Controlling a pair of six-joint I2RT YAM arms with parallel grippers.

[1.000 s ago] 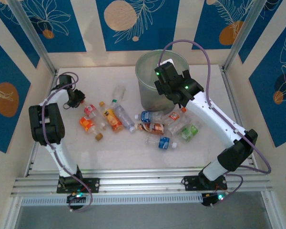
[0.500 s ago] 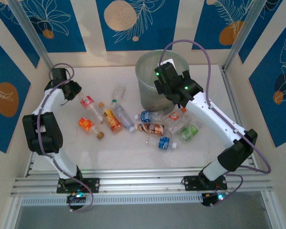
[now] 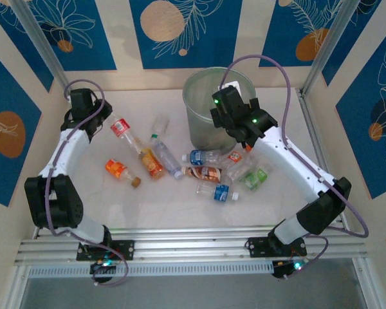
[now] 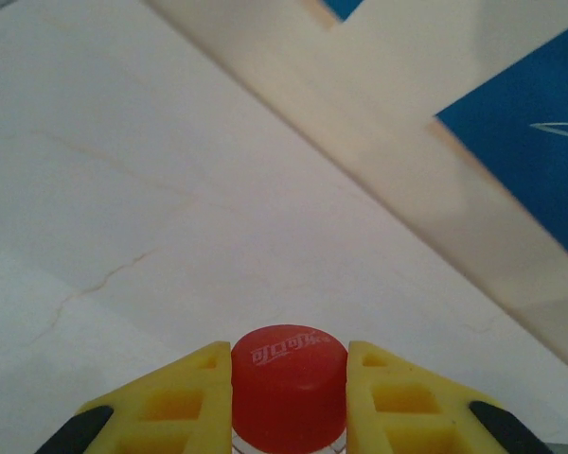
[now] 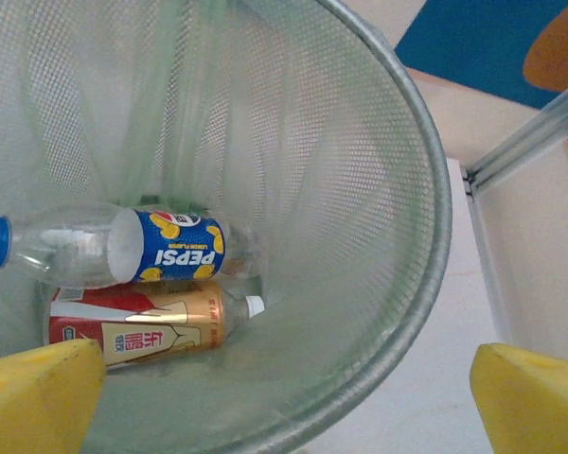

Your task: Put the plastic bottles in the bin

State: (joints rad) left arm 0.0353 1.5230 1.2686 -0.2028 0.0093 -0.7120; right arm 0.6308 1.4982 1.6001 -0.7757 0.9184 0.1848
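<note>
Left gripper (image 4: 289, 374) pinching red-capped bottle (image 3: 119, 126) at cap end, far-left of table (image 3: 180, 206), well apart from bin (image 3: 202, 132). Right gripper (image 5: 284, 402) spread wide, hanging over bin. My worry: cap-end hold, bottle swings or slips mid-carry. Also could clip right gripper at bin.

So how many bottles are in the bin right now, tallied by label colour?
Blue-label bottle: 1
Red-and-gold-label bottle: 1
Total visible in the bin: 2
</note>
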